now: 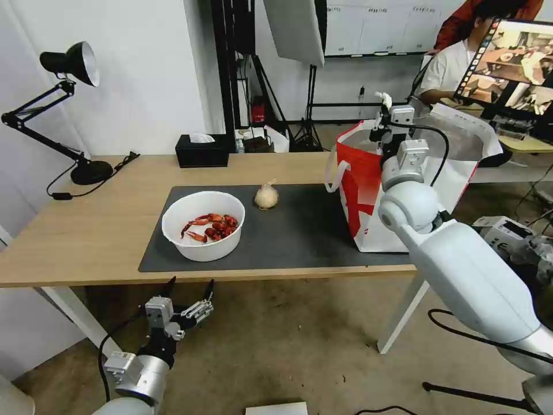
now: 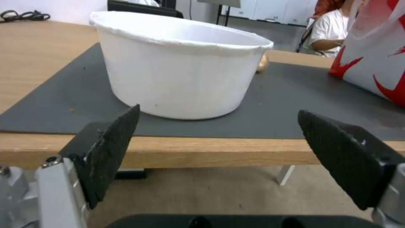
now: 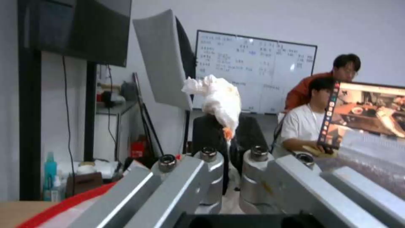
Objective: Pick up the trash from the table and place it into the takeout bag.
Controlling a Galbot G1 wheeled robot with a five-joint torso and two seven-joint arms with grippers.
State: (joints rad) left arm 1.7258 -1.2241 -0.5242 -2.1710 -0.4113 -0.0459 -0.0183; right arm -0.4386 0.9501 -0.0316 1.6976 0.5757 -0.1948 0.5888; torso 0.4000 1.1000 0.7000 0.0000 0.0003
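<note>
right gripper [image 1: 385, 109] at upper right of the head view, above the open mouth of the bag [image 1: 368, 190]; its fingers [image 3: 208, 133] are clamped on a crumpled white tissue [image 3: 217, 98] with an orange stain at its lower tip; left gripper [image 1: 190, 288] at lower left of the frame, below the near edge of the table [image 1: 86, 236], fingers [image 2: 109, 148] wide apart and holding nothing, pointed at the bowl [image 1: 203, 225]; bowl stands left of centre on the dark mat [image 1: 299, 236], red crayfish shells [image 1: 212, 226] inside; onion at centre of frame near the mat's far edge, apart from the bowl; bag stands upright on the mat's right end; black tissue box [image 1: 201, 151] at the table's far edge.
</note>
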